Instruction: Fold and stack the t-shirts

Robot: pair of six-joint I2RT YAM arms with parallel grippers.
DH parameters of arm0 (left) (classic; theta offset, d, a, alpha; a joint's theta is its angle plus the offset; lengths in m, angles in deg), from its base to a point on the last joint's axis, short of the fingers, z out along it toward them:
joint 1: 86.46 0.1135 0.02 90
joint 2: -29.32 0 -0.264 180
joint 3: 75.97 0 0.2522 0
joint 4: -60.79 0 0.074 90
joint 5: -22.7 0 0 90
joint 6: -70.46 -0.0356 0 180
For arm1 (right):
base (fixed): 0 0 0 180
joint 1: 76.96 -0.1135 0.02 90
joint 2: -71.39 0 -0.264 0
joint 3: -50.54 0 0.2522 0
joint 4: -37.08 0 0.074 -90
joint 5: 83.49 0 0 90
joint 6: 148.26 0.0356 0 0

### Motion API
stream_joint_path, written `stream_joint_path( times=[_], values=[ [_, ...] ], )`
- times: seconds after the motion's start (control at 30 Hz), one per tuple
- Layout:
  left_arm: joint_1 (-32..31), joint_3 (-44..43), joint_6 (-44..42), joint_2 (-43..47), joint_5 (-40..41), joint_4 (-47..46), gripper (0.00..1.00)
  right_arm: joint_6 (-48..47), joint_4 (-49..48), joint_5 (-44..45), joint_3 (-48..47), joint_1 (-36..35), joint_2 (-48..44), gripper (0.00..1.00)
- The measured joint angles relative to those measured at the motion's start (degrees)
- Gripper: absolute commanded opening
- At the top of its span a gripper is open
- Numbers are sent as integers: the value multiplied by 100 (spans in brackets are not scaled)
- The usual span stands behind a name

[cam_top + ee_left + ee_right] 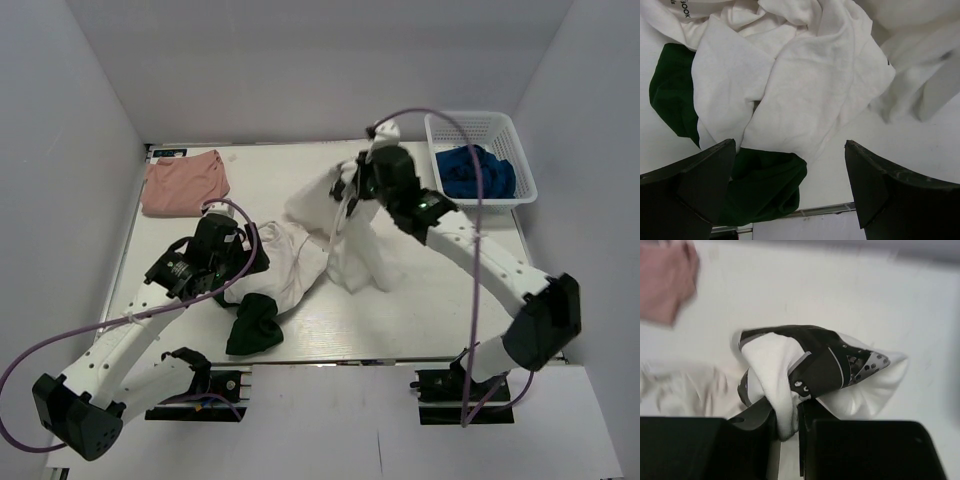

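White table (420, 320): salmon-pink tee (182, 183) looks folded at 10 o'clock; blue tee (475, 172) in basket (522, 165) at 2. We clamp right gripper (790, 425) on white tee (360, 255), centre. Left gripper (789, 150) spread over crumpled green-sleeved tee (285, 265) at 8. Three unfolded.

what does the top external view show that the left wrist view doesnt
Only top external: the pink t-shirt at the table's far left, the basket holding the blue t-shirt, and the right gripper holding a white garment up off the table. Only left wrist: the left gripper seen open, and black print on the cloth. Both: the white t-shirt with green sleeves, lying crumpled, and part of the white garment.
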Motion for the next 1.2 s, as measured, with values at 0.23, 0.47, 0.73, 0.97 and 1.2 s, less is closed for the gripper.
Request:
stream_joint_path(
  times=[0.23,0.47,0.73,0.97,1.2],
  values=[
    [0,44,-2,-151,-20,-155,100,-1047,-660,1078,-1668,409,-649,0],
    [0,42,-13,-544,-17,-205,100,-2444,-1515,1945,-3401,1143,205,0],
    [4,-205,-57,-1021,11,-210,100,-3206,-1602,2129,-4579,2544,1718,0],
    [4,-588,-155,-1683,11,-278,100,-2833,-1139,2015,-4660,3738,2949,0],
    [4,-723,-177,-2225,9,-258,100,-2271,-505,1657,-4597,4347,4059,0]
  ],
)
